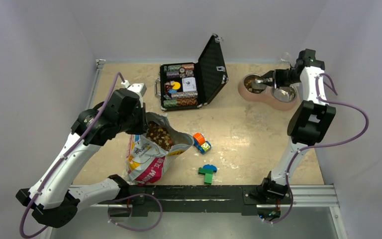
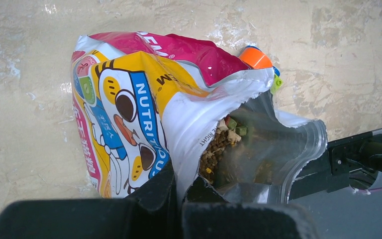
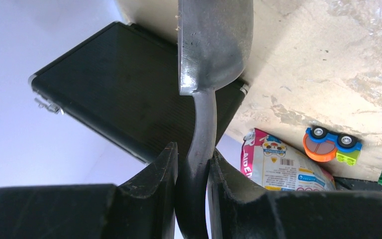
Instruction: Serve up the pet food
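Note:
A colourful pet food bag point(image 1: 146, 159) lies open on the table, brown kibble point(image 1: 158, 135) showing in its mouth. My left gripper point(image 1: 140, 124) is shut on the bag's white rim point(image 2: 189, 144), holding the mouth open; kibble point(image 2: 219, 144) shows inside in the left wrist view. My right gripper point(image 1: 277, 77) is shut on the handle of a metal scoop point(image 3: 214, 45), which is over the left bowl point(image 1: 252, 83) of a pink double bowl stand point(image 1: 268, 99). That bowl holds some kibble. The right bowl point(image 1: 284, 93) looks empty. The bag also shows in the right wrist view point(image 3: 283, 162).
An open black case point(image 1: 191, 82) of poker chips stands at the back centre. An orange and blue toy car point(image 1: 201, 143) and green and blue blocks point(image 1: 208, 173) lie right of the bag. A black rail point(image 1: 199, 191) runs along the near edge.

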Action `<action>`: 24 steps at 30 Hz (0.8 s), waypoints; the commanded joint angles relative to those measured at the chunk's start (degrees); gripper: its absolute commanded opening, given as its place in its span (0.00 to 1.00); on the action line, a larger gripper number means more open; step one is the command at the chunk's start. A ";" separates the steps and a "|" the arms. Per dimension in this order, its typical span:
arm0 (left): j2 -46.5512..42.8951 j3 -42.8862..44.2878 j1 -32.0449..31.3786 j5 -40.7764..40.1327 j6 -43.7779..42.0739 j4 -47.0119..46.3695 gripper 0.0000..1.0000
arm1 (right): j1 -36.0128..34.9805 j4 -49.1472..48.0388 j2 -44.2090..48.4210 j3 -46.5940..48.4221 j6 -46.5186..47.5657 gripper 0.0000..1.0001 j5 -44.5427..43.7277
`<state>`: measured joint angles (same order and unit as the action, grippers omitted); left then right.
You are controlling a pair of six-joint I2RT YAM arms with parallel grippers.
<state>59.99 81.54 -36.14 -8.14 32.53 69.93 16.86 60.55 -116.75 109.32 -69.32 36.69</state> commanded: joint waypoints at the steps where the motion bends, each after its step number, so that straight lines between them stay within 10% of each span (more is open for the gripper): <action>1: -0.93 3.41 -0.03 -2.56 0.43 -13.82 0.00 | -0.36 0.32 2.54 0.50 0.34 0.00 0.12; 24: -2.73 1.40 0.01 -1.40 3.41 -13.91 0.00 | -0.09 -1.48 6.15 -3.21 1.42 0.00 -0.57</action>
<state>59.02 80.82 -36.14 -7.99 34.44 69.34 16.88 58.87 -113.47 103.09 -68.38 36.69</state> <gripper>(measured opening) 0.012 0.256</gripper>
